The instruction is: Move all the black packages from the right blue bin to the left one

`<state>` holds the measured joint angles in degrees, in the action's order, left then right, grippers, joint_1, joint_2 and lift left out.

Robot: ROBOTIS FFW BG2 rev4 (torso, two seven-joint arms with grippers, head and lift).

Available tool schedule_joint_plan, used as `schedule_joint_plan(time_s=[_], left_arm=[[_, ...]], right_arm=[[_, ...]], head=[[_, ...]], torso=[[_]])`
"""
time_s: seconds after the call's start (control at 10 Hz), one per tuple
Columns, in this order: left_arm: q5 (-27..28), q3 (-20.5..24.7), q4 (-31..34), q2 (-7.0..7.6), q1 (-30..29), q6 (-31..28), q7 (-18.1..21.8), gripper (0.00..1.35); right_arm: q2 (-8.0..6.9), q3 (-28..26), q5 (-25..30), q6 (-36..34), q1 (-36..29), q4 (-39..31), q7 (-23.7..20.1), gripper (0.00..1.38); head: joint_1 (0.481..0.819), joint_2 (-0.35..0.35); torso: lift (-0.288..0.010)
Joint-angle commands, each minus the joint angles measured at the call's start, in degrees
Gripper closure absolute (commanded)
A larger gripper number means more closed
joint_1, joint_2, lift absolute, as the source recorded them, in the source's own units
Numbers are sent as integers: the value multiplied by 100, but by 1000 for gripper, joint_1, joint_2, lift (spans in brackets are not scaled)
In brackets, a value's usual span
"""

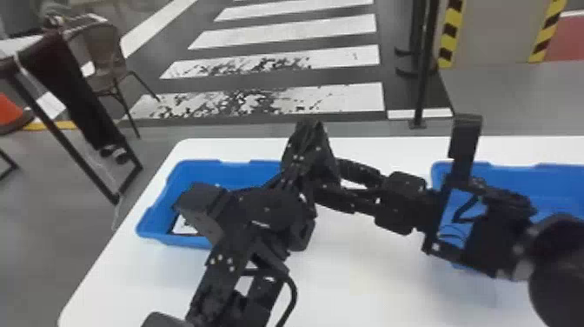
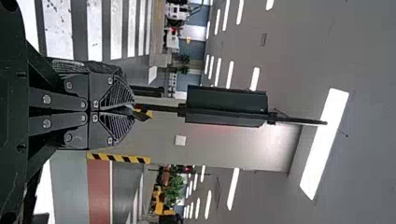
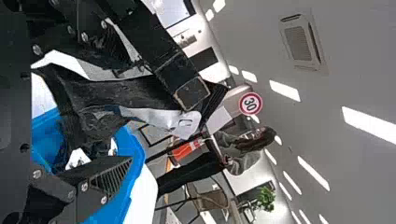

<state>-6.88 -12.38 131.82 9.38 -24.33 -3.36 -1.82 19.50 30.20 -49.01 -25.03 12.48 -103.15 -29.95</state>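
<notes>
Right wrist view: we're probably releasing a black plastic package point(image 3: 98, 116) to the left gripper, right gripper point(image 3: 135, 114) spread, left gripper point(image 2: 134, 108) pressed together, next needing clearance.

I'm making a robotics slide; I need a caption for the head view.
A robot's left arm and right arm over a white table with two blue bins, left and right.

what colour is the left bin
The left bin is blue, seen best in the head view.

The left bin point(image 1: 217, 173) looks smooth plastic, the table point(image 1: 369, 287) smooth.
</notes>
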Motion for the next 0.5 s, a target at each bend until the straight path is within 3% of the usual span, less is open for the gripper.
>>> schedule_joint_plan(time_s=[0.0, 0.3, 0.4], left_arm=[[231, 301, -238, -76, 14, 111, -38, 1205], [1420, 1386, -2024, -305, 746, 1068, -284, 1205], [1454, 1661, -2924, -314, 1097, 1616, -398, 1171]], right_arm=[[1, -49, -138, 85, -94, 43, -2, 124], [1, -438, -126, 127, -488, -210, 7, 125], [1, -529, -115, 127, -544, -238, 7, 125]], head=[[667, 253], [664, 306], [659, 337]], torso=[[-177], [-177], [-177]])
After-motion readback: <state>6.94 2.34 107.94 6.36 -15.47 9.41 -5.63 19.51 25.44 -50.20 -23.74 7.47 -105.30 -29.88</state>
